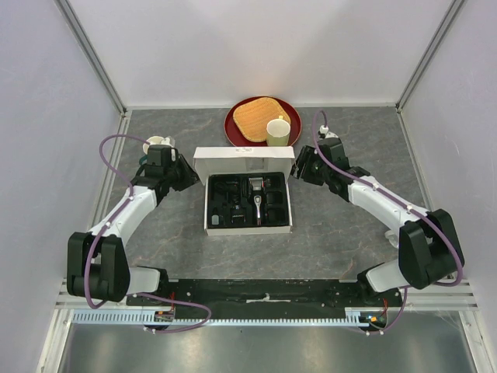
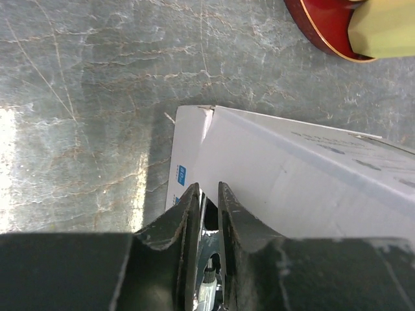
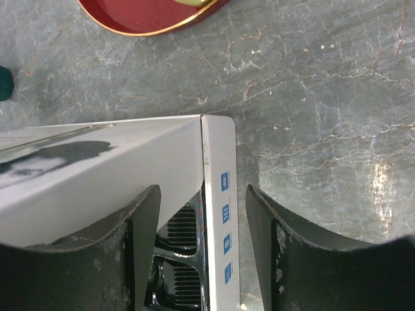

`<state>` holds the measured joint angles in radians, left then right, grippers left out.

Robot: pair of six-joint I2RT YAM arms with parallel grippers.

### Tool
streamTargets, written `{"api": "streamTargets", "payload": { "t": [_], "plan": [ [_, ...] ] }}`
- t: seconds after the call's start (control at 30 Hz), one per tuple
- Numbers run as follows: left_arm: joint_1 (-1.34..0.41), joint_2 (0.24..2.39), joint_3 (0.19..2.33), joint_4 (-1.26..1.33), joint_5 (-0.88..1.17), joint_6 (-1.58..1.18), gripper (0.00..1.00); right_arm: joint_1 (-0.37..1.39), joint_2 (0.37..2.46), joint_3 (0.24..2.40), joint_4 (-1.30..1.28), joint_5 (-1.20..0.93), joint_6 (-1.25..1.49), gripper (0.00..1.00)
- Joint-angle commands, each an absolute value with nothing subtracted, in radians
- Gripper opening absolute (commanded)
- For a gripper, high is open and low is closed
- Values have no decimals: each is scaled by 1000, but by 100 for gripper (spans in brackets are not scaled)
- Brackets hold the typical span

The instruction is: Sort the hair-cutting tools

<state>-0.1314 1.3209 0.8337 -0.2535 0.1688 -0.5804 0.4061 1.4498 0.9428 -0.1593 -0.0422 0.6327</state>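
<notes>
— Top view: what is listed?
— One white box (image 1: 248, 162), with its lid raised at the back. The clipper (image 1: 255, 203) and comb guards (image 1: 227, 206) are seated in its black tray. At the rear corners are posted the left gripper (image 1: 186, 176) and the right gripper (image 1: 299, 165). Sorting proper is judged done; the box is being closed.
— Left wrist view?
— Jaws are drawn nearly together above the box's left wall. The wall is not clamped.
— Right wrist view?
— Fingers are spread wide above the right wall, with nothing gripped. Ribbed guards are seen just inside.
— Next move?
— The lid is to be brought forward and down to shut the box.
— Obstructions?
— A red plate (image 1: 233, 132) bearing a mug (image 1: 278, 130) stands just behind. Reach from the rear is hampered by the raised lid.
</notes>
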Motion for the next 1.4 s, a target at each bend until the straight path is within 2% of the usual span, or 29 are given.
{"api": "streamTargets", "payload": {
  "t": [0.0, 0.33, 0.77, 1.03, 1.13, 1.37],
  "plan": [
    [-144, 1290, 808, -190, 236, -612, 23, 420, 1398, 927, -163, -34, 644, 63],
    [-166, 1289, 788, -190, 255, -611, 14, 430, 1405, 937, -163, -31, 655, 63],
    [-167, 1301, 773, -201, 203, -612, 12, 431, 1367, 899, -181, 20, 649, 63],
    [-167, 1275, 785, -241, 111, -630, 12, 428, 1322, 930, -218, 132, 629, 63],
    [-167, 1200, 795, -259, 80, -649, 12, 431, 1292, 956, -212, 191, 627, 64],
    [-166, 1025, 808, -295, -46, -664, 22, 431, 1307, 992, -60, 149, 635, 66]
  ]
}}
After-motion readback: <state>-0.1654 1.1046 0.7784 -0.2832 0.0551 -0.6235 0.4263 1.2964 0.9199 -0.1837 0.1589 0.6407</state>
